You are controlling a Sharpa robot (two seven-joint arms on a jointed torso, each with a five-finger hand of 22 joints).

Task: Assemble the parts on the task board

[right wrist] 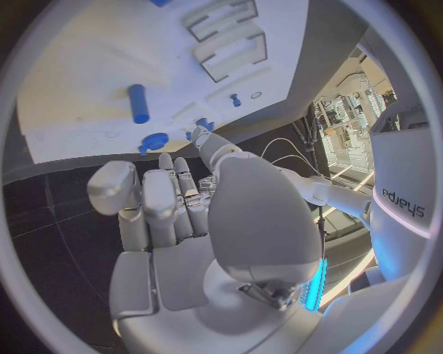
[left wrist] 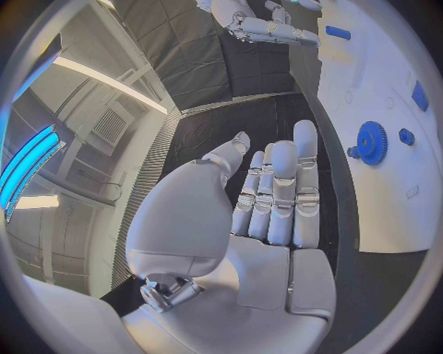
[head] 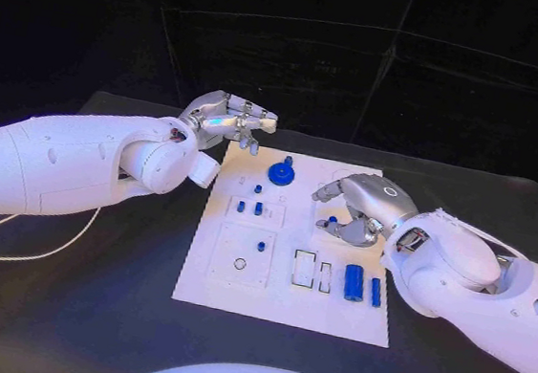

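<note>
The white task board (head: 282, 291) lies in the middle of the black table. A blue gear (head: 283, 171) stands near its far edge, also seen as the gear (left wrist: 372, 142) beside my left hand. Two small blue pegs (head: 249, 208) stand left of centre, and two blue cylinders (head: 365, 286) lie by the right edge. My left hand (head: 228, 122) hovers at the board's far left corner, fingers stretched out and empty (left wrist: 277, 188). My right hand (head: 357, 206) hangs over the board's right side, fingers bent down above a small blue part (head: 333, 222), holding nothing (right wrist: 176, 199).
Empty cut-outs (head: 312, 269) show in the board's near half. A white cable (head: 21, 252) trails over the table on the left. Bare black table (head: 81, 310) surrounds the board on the near and left sides.
</note>
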